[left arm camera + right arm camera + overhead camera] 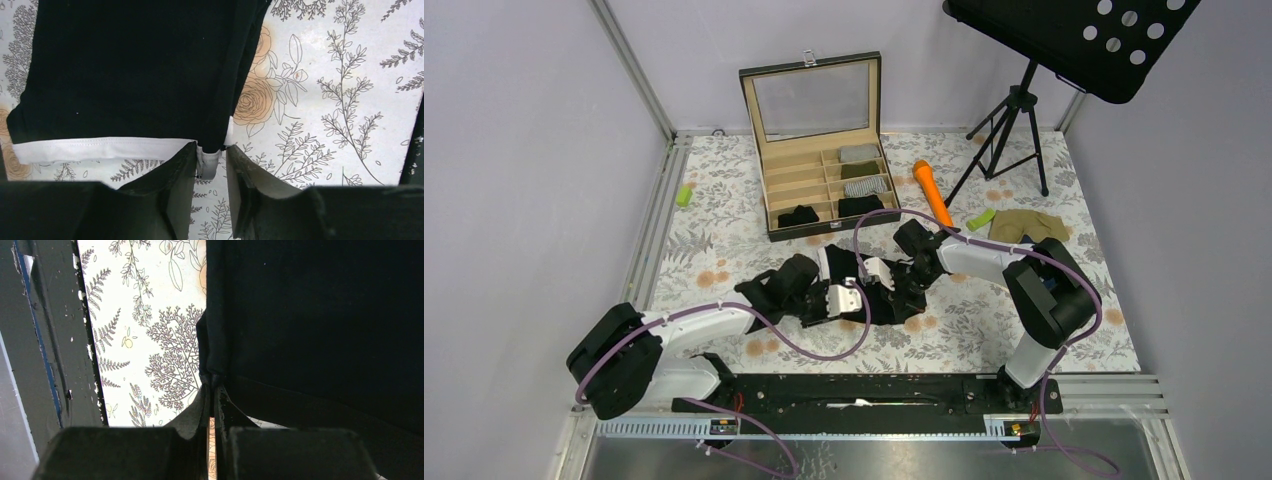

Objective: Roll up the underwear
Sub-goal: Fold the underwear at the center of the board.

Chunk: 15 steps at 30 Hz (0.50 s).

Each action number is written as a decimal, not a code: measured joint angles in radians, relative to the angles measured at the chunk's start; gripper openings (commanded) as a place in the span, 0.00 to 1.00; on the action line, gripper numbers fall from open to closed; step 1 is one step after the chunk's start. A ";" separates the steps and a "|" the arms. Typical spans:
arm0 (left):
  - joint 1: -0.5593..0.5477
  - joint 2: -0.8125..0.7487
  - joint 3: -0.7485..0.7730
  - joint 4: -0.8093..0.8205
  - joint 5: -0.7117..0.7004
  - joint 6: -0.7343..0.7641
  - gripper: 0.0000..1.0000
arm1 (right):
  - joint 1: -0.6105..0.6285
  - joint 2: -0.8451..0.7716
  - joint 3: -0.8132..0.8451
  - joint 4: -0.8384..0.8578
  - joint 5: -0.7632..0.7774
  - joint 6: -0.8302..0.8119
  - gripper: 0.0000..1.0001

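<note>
both arms reach low to the middle of the floral bench [724, 200], where the dark briefs [125, 75] lie flat, on the near side of the open compartment box [824, 150]. the left arm [709, 325] stretches in from the near left. the left claw [211, 152] is narrowly spread, one finger on each side of the briefs' white-trimmed corner. the right arm [984, 258] doubles back from the right, elbow raised. the right claw [212, 392] is pressed together, pinching the briefs' folded dark edge.
</note>
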<state>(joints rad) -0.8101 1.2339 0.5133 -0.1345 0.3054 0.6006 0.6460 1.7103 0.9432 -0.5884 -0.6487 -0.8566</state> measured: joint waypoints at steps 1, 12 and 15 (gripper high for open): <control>0.000 0.000 0.000 0.003 0.000 0.000 0.29 | 0.000 0.000 0.000 0.000 0.000 0.001 0.00; 0.000 0.006 0.000 0.003 0.011 0.013 0.00 | 0.000 0.004 0.002 0.002 0.000 0.018 0.00; 0.000 0.006 0.001 -0.002 0.024 0.019 0.00 | 0.000 0.006 0.008 -0.003 0.000 0.023 0.00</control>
<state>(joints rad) -0.8101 1.2400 0.5140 -0.1360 0.3290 0.6197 0.6460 1.7168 0.9508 -0.5919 -0.6483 -0.8333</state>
